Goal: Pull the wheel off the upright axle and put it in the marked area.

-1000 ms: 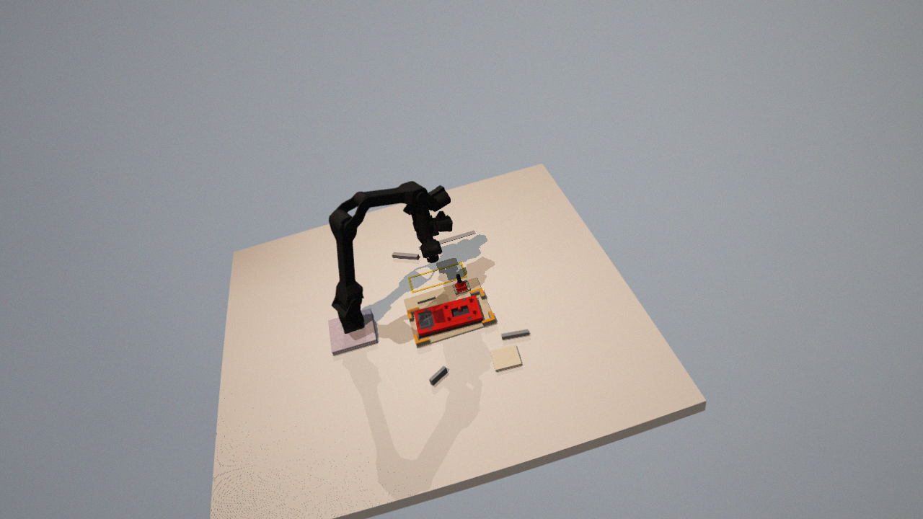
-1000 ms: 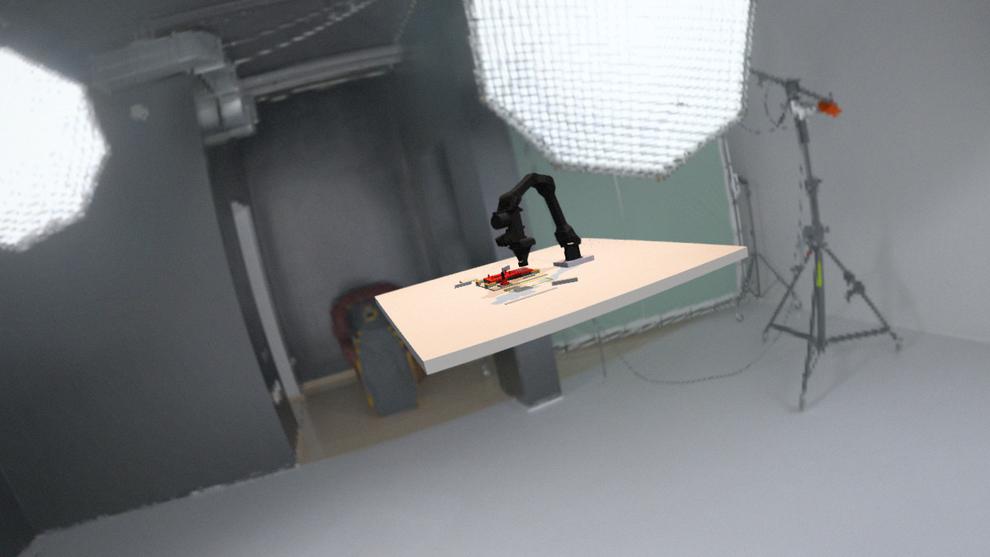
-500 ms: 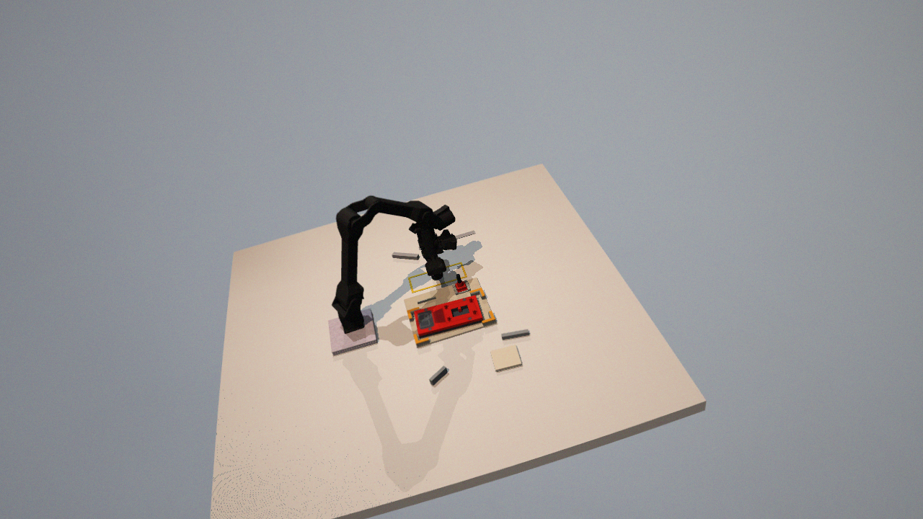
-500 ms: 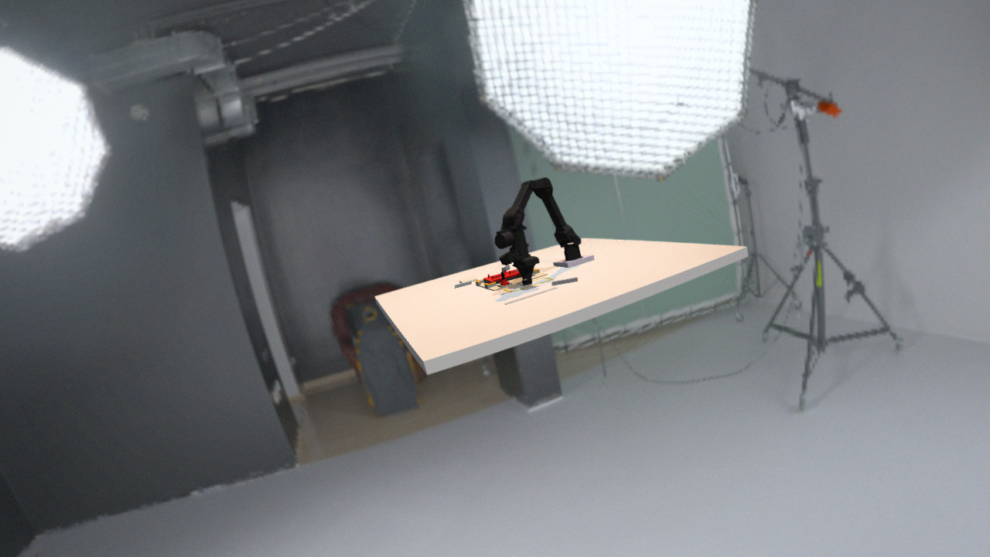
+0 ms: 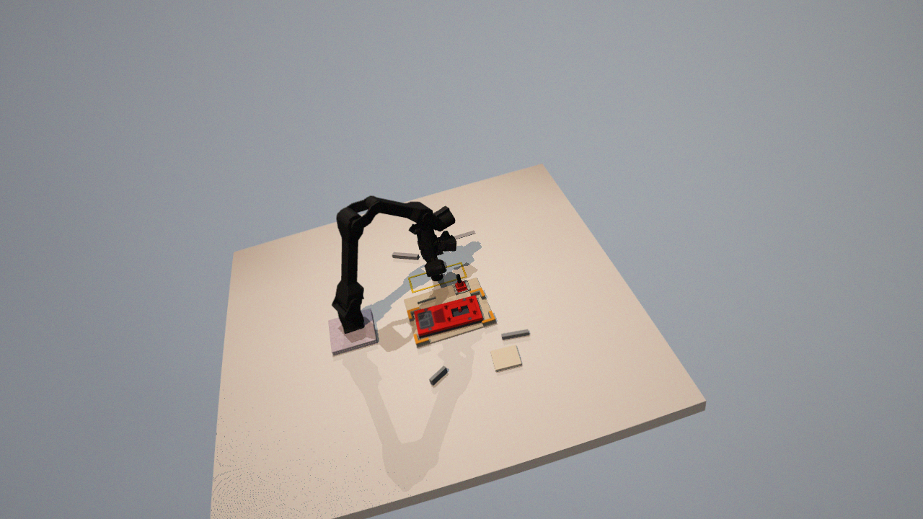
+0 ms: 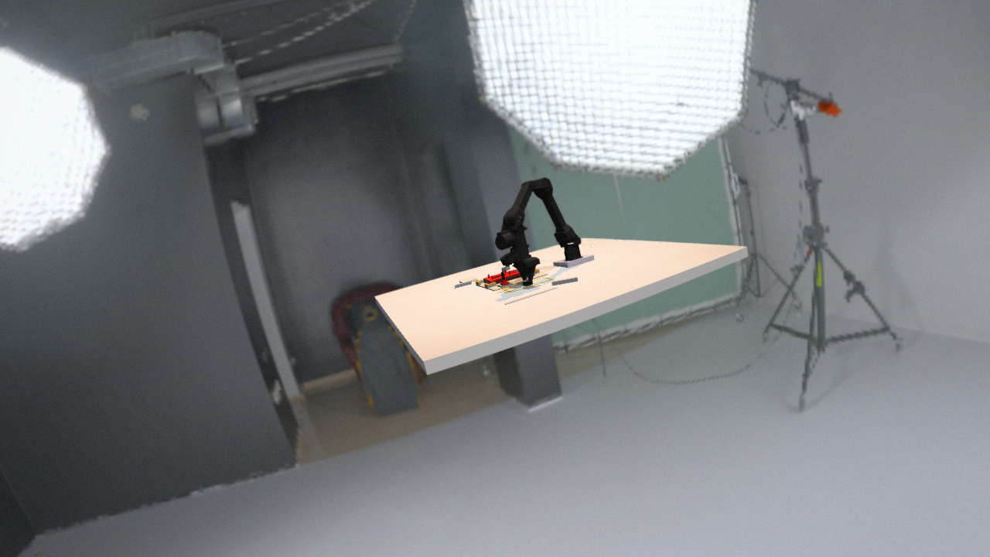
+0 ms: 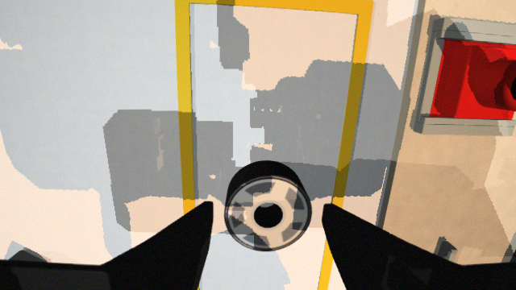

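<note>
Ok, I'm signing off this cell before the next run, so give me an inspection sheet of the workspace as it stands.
Surface: beige table, crossed by arm shadows.
Job's things: wheel lies flat inside the yellow marked area; red axle mount stands outside it, to the right in the wrist view.
Clutter: red fixture plate, grey bars, small beige tile.
Tool: tool open, fingers on either side of the wheel with a gap showing on both sides.
Cables: one seen on the floor past the table.
Surroundings: softbox lights, light stand.
</note>
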Available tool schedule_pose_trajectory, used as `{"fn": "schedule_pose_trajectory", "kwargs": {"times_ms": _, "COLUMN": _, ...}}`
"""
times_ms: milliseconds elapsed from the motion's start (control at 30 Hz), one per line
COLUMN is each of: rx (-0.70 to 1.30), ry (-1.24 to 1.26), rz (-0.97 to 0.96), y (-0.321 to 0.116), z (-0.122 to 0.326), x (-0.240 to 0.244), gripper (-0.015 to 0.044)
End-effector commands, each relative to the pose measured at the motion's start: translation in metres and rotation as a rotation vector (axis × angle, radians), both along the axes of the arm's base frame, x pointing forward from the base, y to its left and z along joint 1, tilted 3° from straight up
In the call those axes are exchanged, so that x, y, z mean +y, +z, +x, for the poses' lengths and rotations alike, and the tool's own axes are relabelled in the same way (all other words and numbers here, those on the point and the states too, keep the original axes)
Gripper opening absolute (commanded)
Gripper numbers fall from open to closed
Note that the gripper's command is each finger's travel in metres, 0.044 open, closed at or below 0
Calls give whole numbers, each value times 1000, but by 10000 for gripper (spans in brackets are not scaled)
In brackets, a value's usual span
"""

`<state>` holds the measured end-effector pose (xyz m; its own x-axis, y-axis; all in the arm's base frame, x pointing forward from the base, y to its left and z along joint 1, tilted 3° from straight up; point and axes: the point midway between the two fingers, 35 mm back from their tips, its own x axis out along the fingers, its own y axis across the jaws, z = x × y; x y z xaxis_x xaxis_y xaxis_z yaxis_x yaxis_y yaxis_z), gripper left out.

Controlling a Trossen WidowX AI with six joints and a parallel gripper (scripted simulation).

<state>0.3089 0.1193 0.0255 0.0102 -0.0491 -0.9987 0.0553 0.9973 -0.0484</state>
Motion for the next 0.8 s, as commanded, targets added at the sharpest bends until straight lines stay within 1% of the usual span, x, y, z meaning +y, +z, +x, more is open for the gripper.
{"fn": "schedule_pose_trajectory", "kwargs": {"times_ms": 0, "rx": -9, "ry": 1, "rz": 4, "y": 18, "z": 3, "x": 2, "gripper": 300}}
{"fn": "schedule_pose_trajectory", "kwargs": {"times_ms": 133, "rx": -11, "ry": 4, "rz": 6, "y": 56, "z": 1, "x": 3, "gripper": 300}}
{"fn": "schedule_pose_trajectory", "kwargs": {"times_ms": 233, "rx": -11, "ry": 4, "rz": 6, "y": 58, "z": 0, "x": 3, "gripper": 300}}
{"fn": "schedule_pose_trajectory", "kwargs": {"times_ms": 267, "rx": -15, "ry": 7, "rz": 6, "y": 51, "z": 0, "x": 3, "gripper": 326}}
{"fn": "schedule_pose_trajectory", "kwargs": {"times_ms": 400, "rx": -12, "ry": 6, "rz": 5, "y": 70, "z": -24, "x": -6, "gripper": 431}}
{"fn": "schedule_pose_trajectory", "kwargs": {"times_ms": 433, "rx": -11, "ry": 6, "rz": 5, "y": 76, "z": -32, "x": -8, "gripper": 440}}
{"fn": "schedule_pose_trajectory", "kwargs": {"times_ms": 633, "rx": -6, "ry": 5, "rz": 4, "y": 100, "z": -79, "x": -25, "gripper": 440}}
{"fn": "schedule_pose_trajectory", "kwargs": {"times_ms": 767, "rx": -5, "ry": 4, "rz": 4, "y": 103, "z": -84, "x": -27, "gripper": 440}}
